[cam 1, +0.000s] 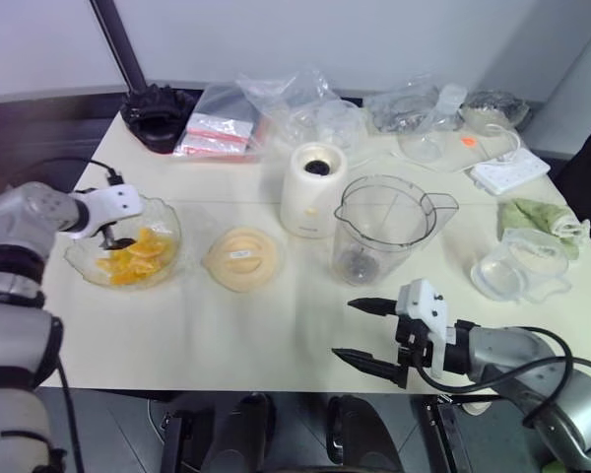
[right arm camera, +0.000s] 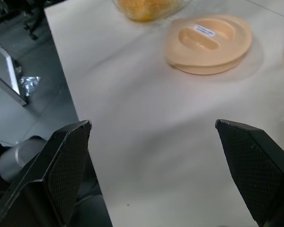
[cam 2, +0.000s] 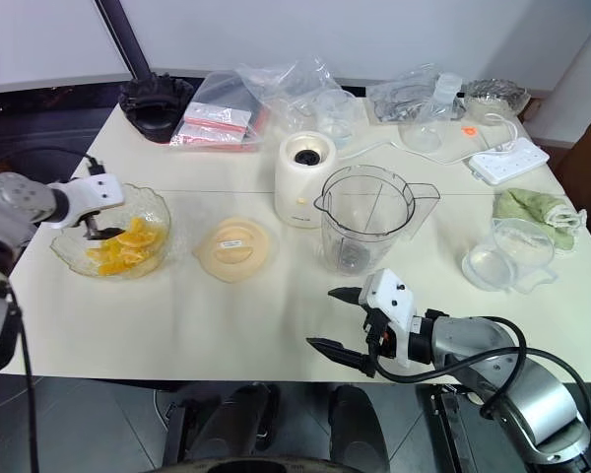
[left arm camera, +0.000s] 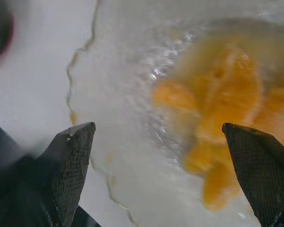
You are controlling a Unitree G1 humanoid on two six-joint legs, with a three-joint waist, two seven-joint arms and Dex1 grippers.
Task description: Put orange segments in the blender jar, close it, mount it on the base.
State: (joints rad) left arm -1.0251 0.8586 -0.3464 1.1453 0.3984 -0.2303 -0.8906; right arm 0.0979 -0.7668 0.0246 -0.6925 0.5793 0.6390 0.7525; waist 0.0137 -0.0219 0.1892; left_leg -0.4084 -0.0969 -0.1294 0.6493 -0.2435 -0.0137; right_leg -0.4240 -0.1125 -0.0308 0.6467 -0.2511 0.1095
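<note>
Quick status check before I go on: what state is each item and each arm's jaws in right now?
orange segments: piled in the glass bowl
blender jar: upright, lidless, empty, off the base
base: upright, socket bare
lid: flat on the table
left gripper: jaws open, over the segments
right gripper: jaws open, empty

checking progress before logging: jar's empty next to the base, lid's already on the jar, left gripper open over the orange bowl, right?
Not quite: the lid lies flat on the table, left of the open blender jar, as the left eye view shows. The rest holds.
</note>
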